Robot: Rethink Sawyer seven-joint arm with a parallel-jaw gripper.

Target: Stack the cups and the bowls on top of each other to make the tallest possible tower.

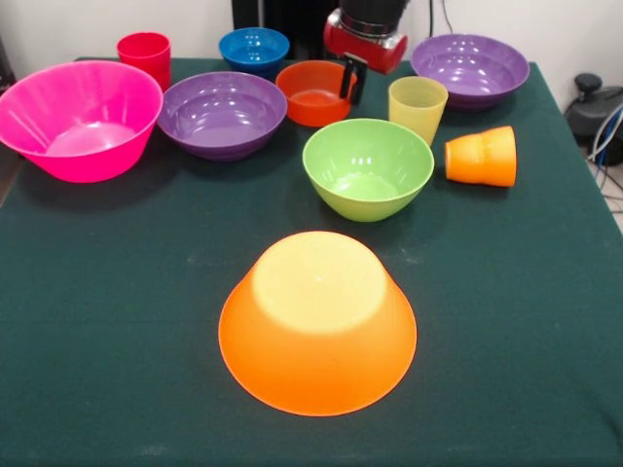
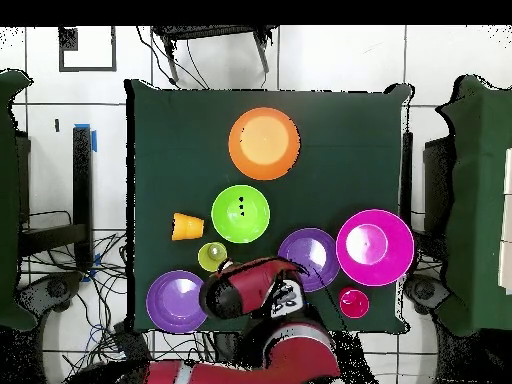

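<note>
The big orange bowl (image 1: pixel 316 326) (image 2: pixel 264 143) lies upside down near the table's front. The green bowl (image 1: pixel 368 167) (image 2: pixel 240 213) stands upright behind it. Further back are the big pink bowl (image 1: pixel 80 119) (image 2: pixel 375 246), two purple bowls (image 1: pixel 222 112) (image 1: pixel 471 68), the blue bowl (image 1: pixel 254 49) and the small orange-red bowl (image 1: pixel 313 92). The red cup (image 1: pixel 144 53) and the pale yellow cup (image 1: pixel 418 109) stand upright. The orange cup (image 1: pixel 482 156) (image 2: pixel 187 226) lies on its side. My gripper (image 1: pixel 352 80) hangs at the right rim of the orange-red bowl. Whether it holds the rim does not show.
In the overhead view my arm (image 2: pixel 250 285) covers the orange-red and blue bowls. The green table cloth (image 1: pixel 117 321) is bare on both sides of the upturned orange bowl. A black device (image 1: pixel 594 107) sits beyond the table's right edge.
</note>
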